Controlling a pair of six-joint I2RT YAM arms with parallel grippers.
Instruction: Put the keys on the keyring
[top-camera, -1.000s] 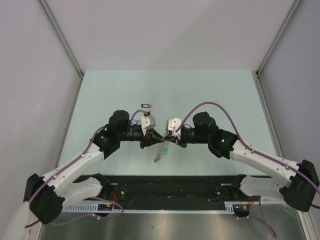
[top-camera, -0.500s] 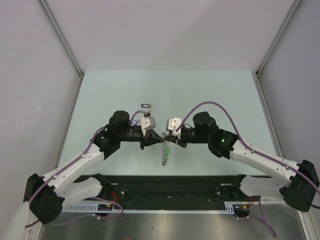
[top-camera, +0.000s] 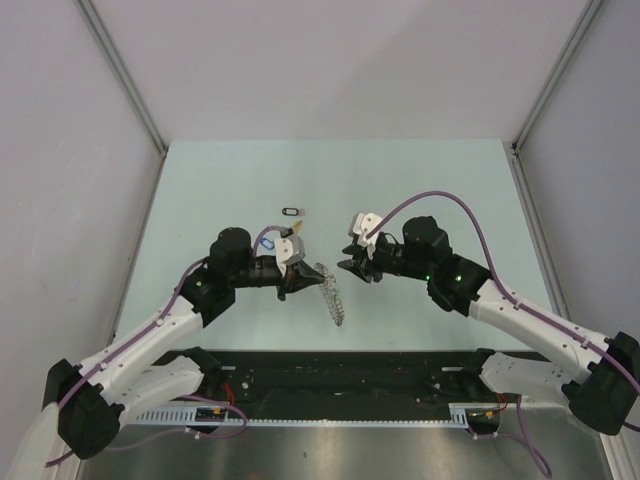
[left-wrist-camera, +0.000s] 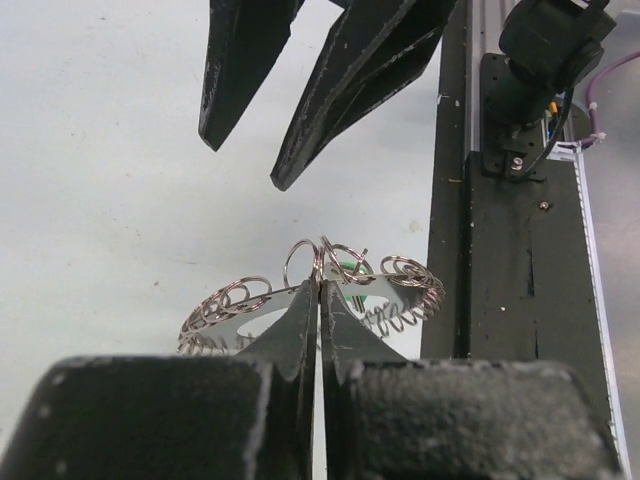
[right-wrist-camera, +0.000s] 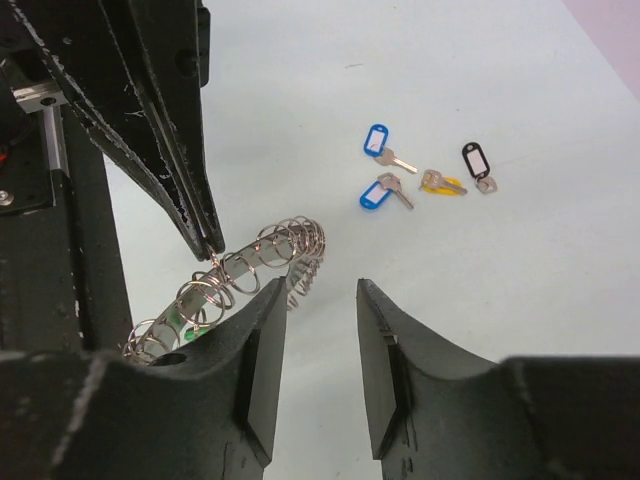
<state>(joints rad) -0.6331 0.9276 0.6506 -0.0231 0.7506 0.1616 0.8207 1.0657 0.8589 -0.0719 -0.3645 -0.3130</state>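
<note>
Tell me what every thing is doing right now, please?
Left jaws: shut, pinching one loop of the keyring.
Right jaws: open, holding nothing.
Keyring: holding its shape, sticking out on both sides of the left jaws.
Green tag: tucked among the keyring's loops.
Blue keys: lying loose on the table.
Yellow key: loose on the table.
Black key: loose on the table.

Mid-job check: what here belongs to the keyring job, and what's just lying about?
Job: keyring, pinched in the left hand; green tag among its loops; loose keys on the table, tagged blue, blue, yellow, black.
Just there: black rail at the near edge; purple arm cables.
</note>
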